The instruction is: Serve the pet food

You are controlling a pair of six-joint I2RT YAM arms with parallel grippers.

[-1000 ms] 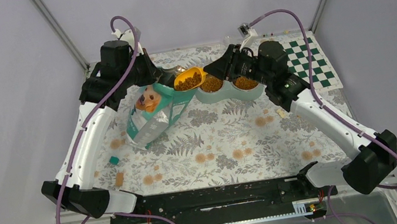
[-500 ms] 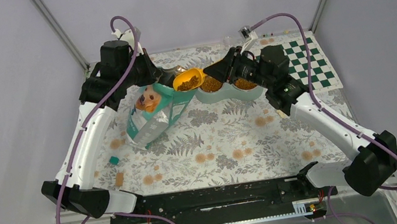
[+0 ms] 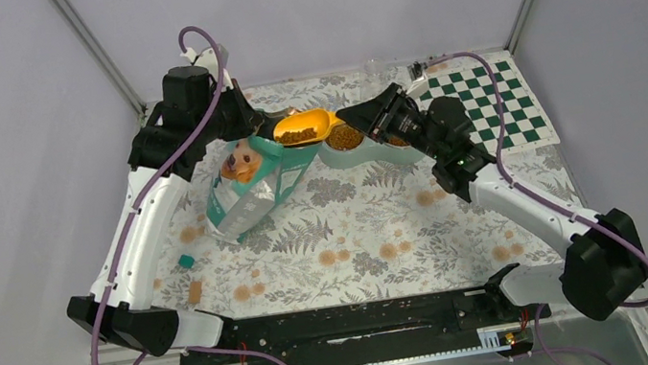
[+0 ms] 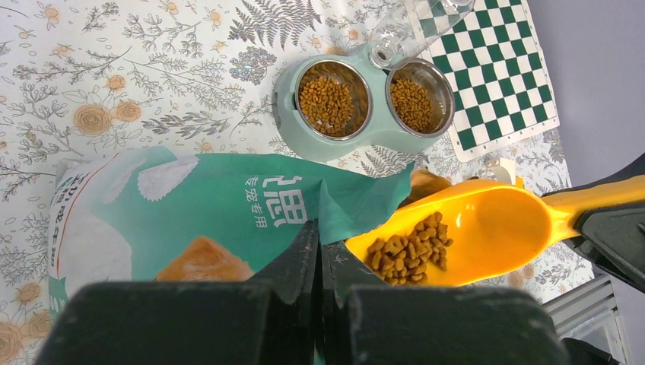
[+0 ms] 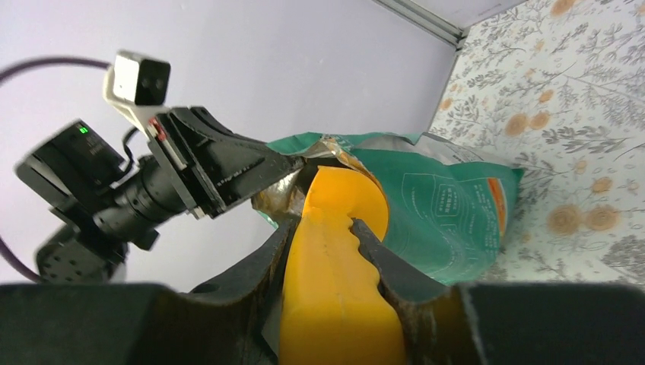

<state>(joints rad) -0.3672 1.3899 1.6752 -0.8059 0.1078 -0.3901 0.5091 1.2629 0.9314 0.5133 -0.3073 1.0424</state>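
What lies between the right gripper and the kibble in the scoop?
Only the scoop itself: from the right gripper, its handle, then the bare back of its bowl, up to the kibble. The left wrist view shows this.

Brown kibble [image 4: 407, 251]: small heap in scoop [image 4: 494, 224], more in twin bowl [image 4: 365, 143].

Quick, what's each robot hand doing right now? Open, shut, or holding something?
Left gripper: shut, pinching the edge of the teal bag.
Right gripper: shut on the handle of the orange scoop, which has kibble in it.
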